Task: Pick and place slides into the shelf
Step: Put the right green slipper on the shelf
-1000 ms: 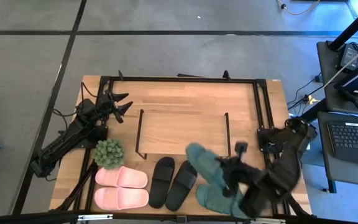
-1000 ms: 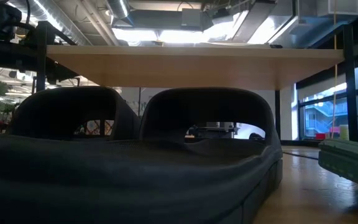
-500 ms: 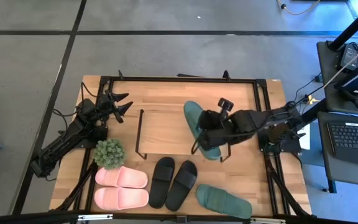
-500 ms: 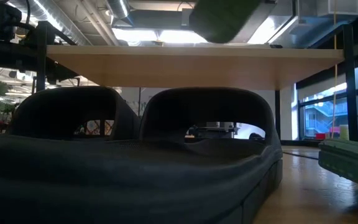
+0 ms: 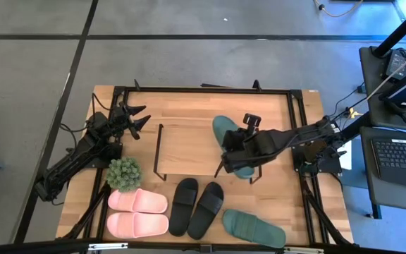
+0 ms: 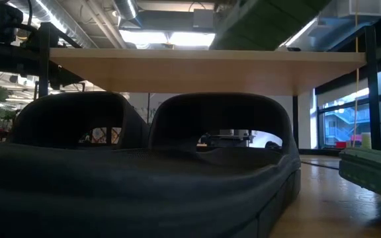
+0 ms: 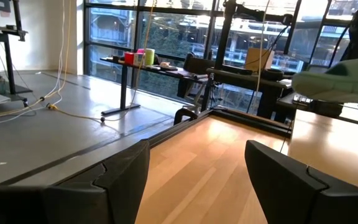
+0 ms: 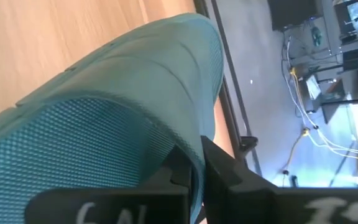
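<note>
High view: right gripper [image 5: 235, 156] clamped on dark green slide [image 5: 225, 134] above shelf [image 5: 189, 144] right end; edge grip risks it slipping or tipping off.

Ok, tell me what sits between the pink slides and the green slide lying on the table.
In the high view, the black pair lies between the pink slides and the green slide on the table, side by side, apart from both.

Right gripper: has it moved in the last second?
Yes. The right gripper, shut on a green slide, went from the table's front edge by the other green slide to above the shelf.
</note>
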Controlling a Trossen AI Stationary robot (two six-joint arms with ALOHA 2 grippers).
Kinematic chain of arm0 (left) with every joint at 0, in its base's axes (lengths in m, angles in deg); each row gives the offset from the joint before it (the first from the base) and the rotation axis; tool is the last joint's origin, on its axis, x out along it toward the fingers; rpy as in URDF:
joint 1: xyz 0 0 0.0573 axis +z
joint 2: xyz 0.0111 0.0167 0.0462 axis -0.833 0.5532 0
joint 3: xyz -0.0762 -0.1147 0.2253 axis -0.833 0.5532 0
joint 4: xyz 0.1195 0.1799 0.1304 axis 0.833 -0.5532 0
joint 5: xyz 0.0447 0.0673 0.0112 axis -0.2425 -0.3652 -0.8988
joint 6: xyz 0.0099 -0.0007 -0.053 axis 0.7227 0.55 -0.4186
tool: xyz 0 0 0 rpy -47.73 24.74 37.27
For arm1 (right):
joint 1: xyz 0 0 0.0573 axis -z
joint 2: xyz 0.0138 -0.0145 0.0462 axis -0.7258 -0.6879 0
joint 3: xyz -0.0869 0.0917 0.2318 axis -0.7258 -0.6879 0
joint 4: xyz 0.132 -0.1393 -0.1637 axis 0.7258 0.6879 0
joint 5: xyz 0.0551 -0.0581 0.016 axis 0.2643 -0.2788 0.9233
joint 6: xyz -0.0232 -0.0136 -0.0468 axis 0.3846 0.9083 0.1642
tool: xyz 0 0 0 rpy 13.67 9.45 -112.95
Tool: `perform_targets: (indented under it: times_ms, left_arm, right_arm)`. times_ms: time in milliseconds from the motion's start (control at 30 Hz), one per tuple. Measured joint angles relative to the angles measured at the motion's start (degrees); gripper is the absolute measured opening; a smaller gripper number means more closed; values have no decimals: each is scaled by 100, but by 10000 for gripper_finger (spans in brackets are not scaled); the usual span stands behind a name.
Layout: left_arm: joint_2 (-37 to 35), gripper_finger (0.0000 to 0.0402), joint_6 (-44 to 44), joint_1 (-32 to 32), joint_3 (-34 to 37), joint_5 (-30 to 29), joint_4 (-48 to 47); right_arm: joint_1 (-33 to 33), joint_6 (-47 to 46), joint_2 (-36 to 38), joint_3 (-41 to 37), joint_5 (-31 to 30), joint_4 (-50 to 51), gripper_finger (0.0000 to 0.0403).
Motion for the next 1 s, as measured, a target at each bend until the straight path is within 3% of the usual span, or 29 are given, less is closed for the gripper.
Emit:
perform_targets:
  times_ms: [333,567,1000]
  left_arm:
    - [0,255,8,2,0,0,0]
    - [0,255,9,0,0,0,0]
    - [0,255,11,2,0,0,0]
  right_arm:
    - [0,-483,2,-716,-540,-2,13]
    - [-2,-791,2,-1093,-247,1,13]
    - [-9,-630,2,-1123,-241,3,13]
